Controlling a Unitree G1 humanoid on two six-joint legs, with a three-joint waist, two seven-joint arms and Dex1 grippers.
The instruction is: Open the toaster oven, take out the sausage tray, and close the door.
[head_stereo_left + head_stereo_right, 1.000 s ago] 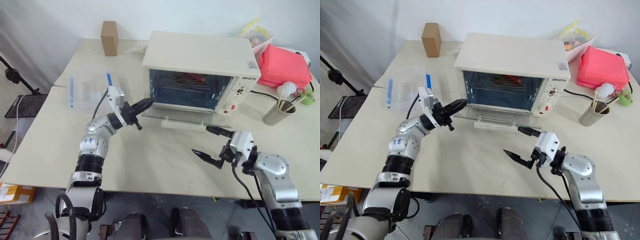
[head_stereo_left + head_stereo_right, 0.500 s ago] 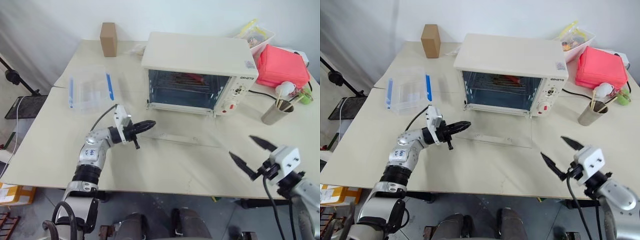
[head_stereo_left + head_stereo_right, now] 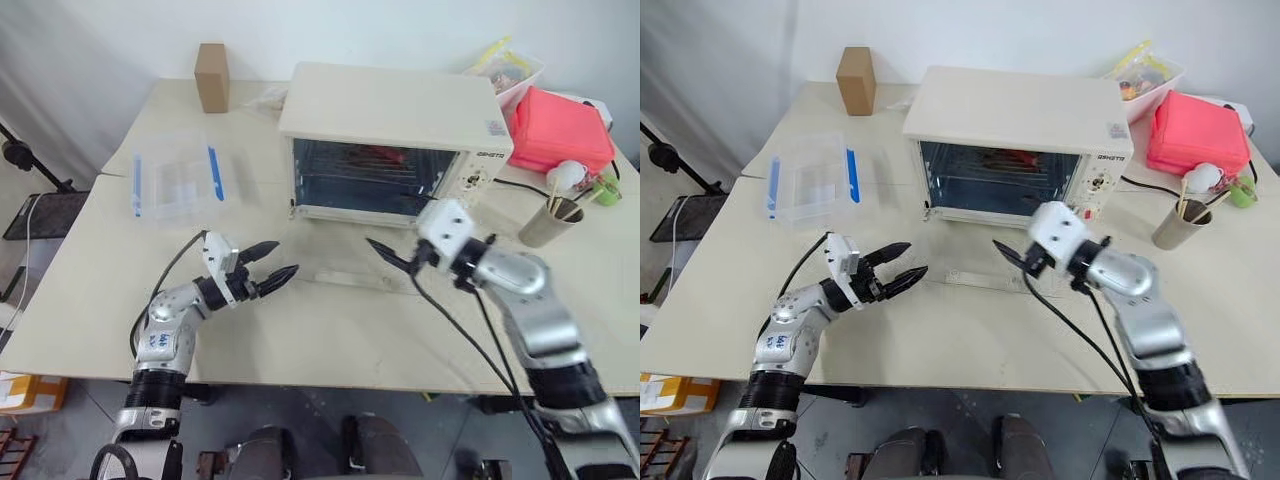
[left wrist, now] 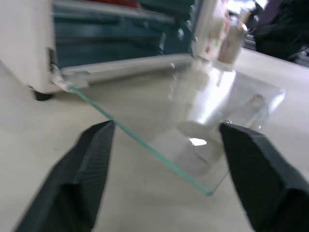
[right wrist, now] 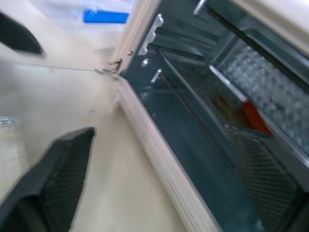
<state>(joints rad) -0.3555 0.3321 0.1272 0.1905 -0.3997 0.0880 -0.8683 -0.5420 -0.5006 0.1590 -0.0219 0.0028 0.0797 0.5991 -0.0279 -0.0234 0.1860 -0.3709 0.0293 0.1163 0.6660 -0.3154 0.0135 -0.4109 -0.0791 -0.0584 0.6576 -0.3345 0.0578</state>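
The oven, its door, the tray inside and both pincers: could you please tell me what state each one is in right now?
Oven: open at the front.
Door: folded down flat on the table, held by nothing.
Tray: inside the oven, a red sausage on it.
Left pincer: open, empty, short of the door's edge.
Right pincer: open, empty, over the door, facing the oven's mouth.

**Oven mouth open, glass door flat across the approach**

The cream-white boxy toaster oven (image 3: 1015, 140) stands with its glass door (image 3: 345, 272) lying flat on the beige table (image 3: 940, 340), directly below the right gripper (image 3: 1025, 258). Ahead of that gripper the cavity is unblocked. Bare tabletop surrounds the left gripper (image 3: 898, 270), just beside the door's edge.
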